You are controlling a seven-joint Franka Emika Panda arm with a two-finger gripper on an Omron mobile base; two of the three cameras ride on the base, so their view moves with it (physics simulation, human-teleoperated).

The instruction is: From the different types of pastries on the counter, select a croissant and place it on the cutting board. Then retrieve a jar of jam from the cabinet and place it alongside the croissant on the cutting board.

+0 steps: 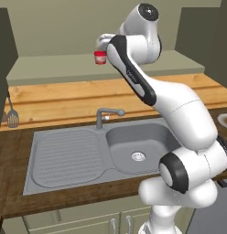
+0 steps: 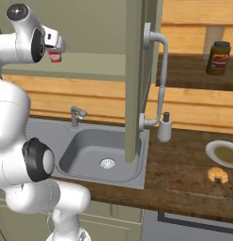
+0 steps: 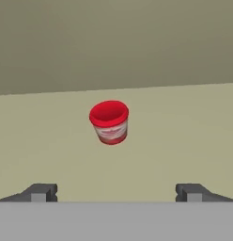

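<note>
The jar of jam (image 3: 109, 121), a squat jar with a bright red top, stands on the pale cabinet shelf (image 3: 184, 132) ahead of my gripper (image 3: 116, 192). The gripper is open, its fingertips (image 3: 41, 192) wide apart and short of the jar, holding nothing. From the base views the jar (image 1: 100, 57) (image 2: 55, 56) sits just below and past my raised hand (image 1: 104, 41). The golden croissant (image 2: 217, 175) lies on the dark cutting board (image 2: 189, 181) at the right end of the counter (image 2: 184, 146).
An open cabinet door (image 2: 137, 70) hangs over the sink (image 1: 133, 146) with its faucet (image 1: 106, 116). A taller dark jar (image 2: 218, 57) stands on a shelf at right. A soap dispenser (image 2: 164, 128) and pale plate (image 2: 224, 153) sit near the board. A spatula (image 1: 12, 116) hangs at left.
</note>
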